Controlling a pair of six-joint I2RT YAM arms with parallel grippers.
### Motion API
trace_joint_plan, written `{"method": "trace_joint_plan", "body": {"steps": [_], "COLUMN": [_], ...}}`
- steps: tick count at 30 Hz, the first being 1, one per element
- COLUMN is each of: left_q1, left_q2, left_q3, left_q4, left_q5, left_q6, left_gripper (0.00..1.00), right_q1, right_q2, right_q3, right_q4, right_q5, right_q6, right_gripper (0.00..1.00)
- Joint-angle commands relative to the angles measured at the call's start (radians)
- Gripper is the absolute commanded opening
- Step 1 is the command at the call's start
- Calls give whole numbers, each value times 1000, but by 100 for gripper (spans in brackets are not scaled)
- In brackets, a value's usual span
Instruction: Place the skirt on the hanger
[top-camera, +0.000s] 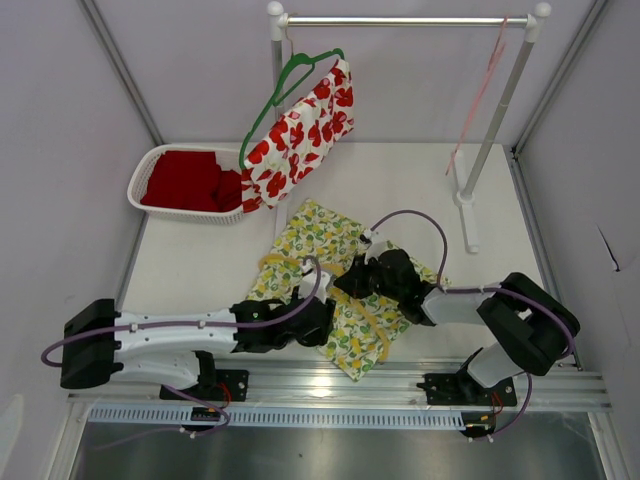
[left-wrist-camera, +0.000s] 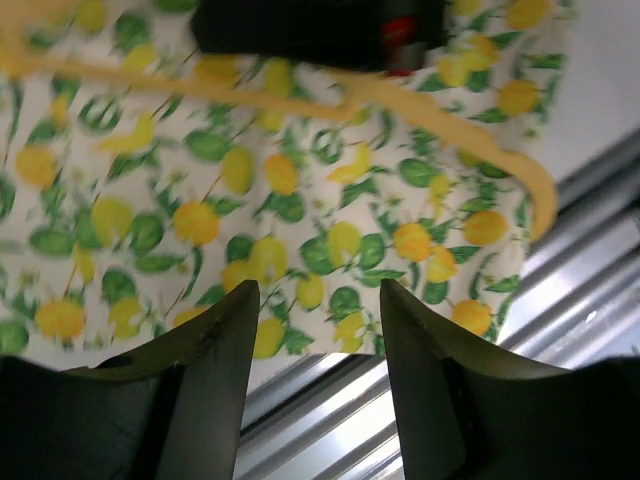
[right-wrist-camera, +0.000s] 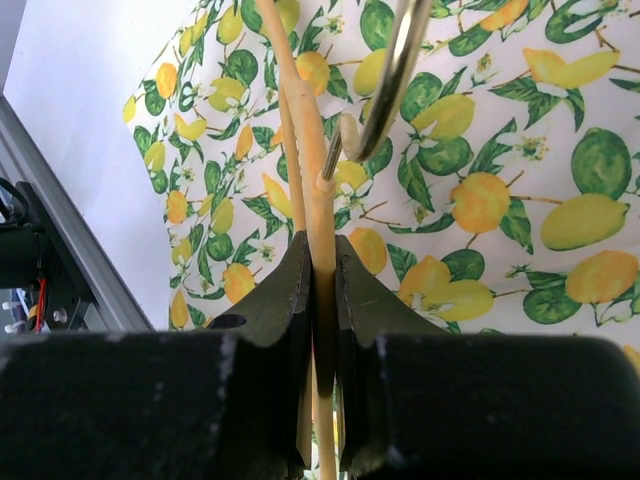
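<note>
The lemon-print skirt (top-camera: 320, 260) lies flat on the white table, with a yellow hanger (top-camera: 375, 320) lying across it. My right gripper (top-camera: 352, 278) is shut on the yellow hanger's bar (right-wrist-camera: 310, 160), just below its metal hook (right-wrist-camera: 395, 70), over the skirt (right-wrist-camera: 500, 200). My left gripper (top-camera: 325, 322) is open and empty above the skirt's near hem (left-wrist-camera: 300, 240), close to the metal rail. The hanger bar (left-wrist-camera: 300, 100) crosses the top of the left wrist view.
A white basket (top-camera: 150, 170) with red cloth stands at the back left. A red-flower garment (top-camera: 300, 135) hangs on a green hanger (top-camera: 290, 75) from the clothes rail (top-camera: 400, 20). A pink hanger (top-camera: 480, 90) hangs at the right. The rail's foot (top-camera: 467, 215) stands on the table.
</note>
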Motion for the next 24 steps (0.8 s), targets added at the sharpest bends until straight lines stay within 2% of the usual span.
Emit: {"method": "trace_joint_plan", "body": {"steps": [1, 4, 6, 7, 8, 11, 18, 24], "left_q1": [4, 8, 27, 40, 66, 89, 125, 165], "left_q2": [-72, -74, -73, -69, -47, 15, 136, 124], "left_q3": [-69, -123, -155, -163, -166, -163, -183, -255], "left_q4": [-36, -18, 48, 82, 88, 61, 87, 102], "left_q5": [-148, -193, -186, -174, -163, -166, -76, -19], "left_q6": [-313, -422, -420, -434, -455, -482, -505, -537], "left_gripper": [57, 57, 55, 53, 45, 35, 27, 22], "right_q1": [-2, 9, 12, 12, 12, 12, 11, 11], "right_q2": [-6, -2, -2, -3, -4, -10, -21, -24], "right_q3": [-31, -37, -42, -42, -42, -44, -39, -45], "right_q4": [-97, -86, -81, -83, -84, -91, -80, -58], "right_q5": [101, 99, 98, 98, 99, 102, 107, 118], "right_q6": [-34, -37, -35, -34, -35, -38, -54, -81], "right_gripper": [0, 0, 0, 0, 0, 0, 0, 0]}}
